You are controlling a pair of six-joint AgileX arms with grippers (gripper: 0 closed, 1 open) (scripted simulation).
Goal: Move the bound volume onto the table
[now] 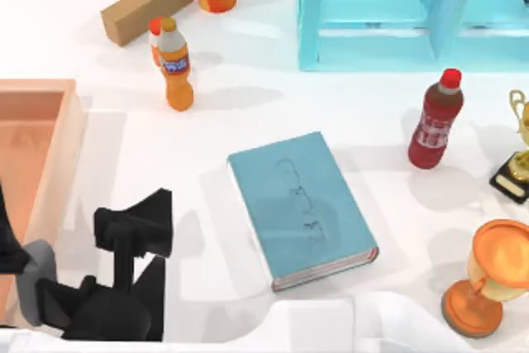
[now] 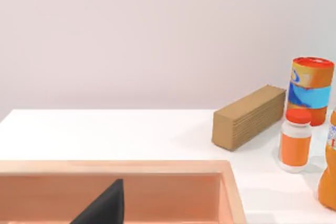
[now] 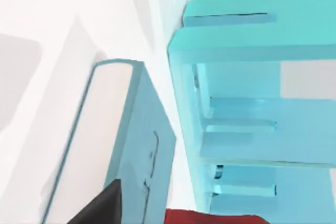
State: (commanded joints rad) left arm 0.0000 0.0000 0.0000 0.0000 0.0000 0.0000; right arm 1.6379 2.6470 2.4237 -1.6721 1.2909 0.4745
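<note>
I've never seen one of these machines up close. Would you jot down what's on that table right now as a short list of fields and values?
book: teal bound volume lying flat on the white table, near the middle
left arm: left gripper over the table's left side, above the wooden tray
shelf: light-blue shelf unit at the back
bottles: orange bottle back left, red bottle right of the book
box: brown cardboard box at the back left
trophies: gold trophy and copper trophy at the right edge
</note>
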